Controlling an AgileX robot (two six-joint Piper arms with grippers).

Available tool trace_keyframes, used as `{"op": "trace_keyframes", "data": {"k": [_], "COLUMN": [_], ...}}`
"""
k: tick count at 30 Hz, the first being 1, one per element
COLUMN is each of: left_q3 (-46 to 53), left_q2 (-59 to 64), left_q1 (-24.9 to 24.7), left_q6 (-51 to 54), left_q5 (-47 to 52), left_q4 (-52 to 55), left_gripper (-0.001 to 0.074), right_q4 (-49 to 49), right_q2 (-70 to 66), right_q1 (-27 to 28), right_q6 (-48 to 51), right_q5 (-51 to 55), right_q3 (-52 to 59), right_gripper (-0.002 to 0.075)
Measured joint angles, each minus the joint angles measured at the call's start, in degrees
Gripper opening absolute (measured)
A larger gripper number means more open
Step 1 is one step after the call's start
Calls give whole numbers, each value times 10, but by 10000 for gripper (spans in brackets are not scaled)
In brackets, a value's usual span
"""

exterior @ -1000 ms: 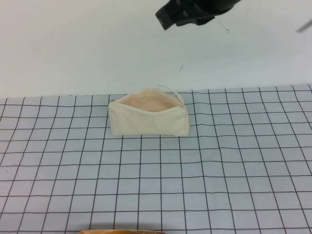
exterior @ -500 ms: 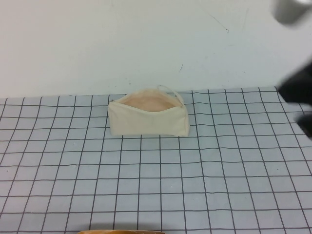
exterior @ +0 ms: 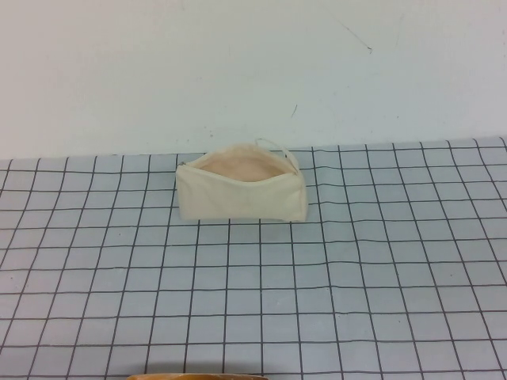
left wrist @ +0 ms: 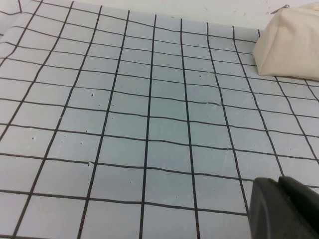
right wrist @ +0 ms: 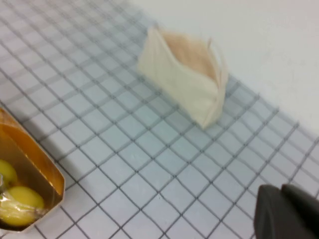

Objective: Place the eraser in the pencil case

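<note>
The cream-white pencil case (exterior: 242,198) stands on the grid mat near the back wall, its mouth open and its pinkish lining showing. It also shows in the left wrist view (left wrist: 291,47) and the right wrist view (right wrist: 182,82). The eraser is not visible in any view. My left gripper (left wrist: 280,183) is shut and empty, low over the mat well away from the case. My right gripper (right wrist: 282,190) is shut and empty, also apart from the case. Neither arm shows in the high view.
A grey grid mat (exterior: 356,269) covers the table up to a white wall. A golden tray (right wrist: 52,177) holding yellow wrapped items (right wrist: 20,204) sits at the mat's near edge; its rim shows in the high view (exterior: 198,376).
The right arm was above the pencil case, swung off to the right, and has now left the high view. The pencil case has not moved.
</note>
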State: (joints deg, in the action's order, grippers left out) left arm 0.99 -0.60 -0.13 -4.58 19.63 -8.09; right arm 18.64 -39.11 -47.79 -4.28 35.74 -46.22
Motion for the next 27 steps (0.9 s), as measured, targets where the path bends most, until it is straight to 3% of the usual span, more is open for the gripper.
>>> {"op": "trace_keyframes", "data": {"k": [6, 20, 27], "left_q3": [0, 0, 0], "left_q2": [0, 0, 0], "left_q1": [0, 0, 0], "left_q6": [0, 0, 0], "left_q5": [0, 0, 0], "left_q4": [0, 0, 0], "left_gripper": [-1, -1, -1], "right_q4": [-1, -133, -186], "right_q2": [110, 392, 397], "right_q1": [44, 431, 509], "right_q6": [-5, 79, 138], "right_q5": [-69, -150, -157], "right_q3": [136, 357, 437], "right_gripper": [-1, -1, -1]}}
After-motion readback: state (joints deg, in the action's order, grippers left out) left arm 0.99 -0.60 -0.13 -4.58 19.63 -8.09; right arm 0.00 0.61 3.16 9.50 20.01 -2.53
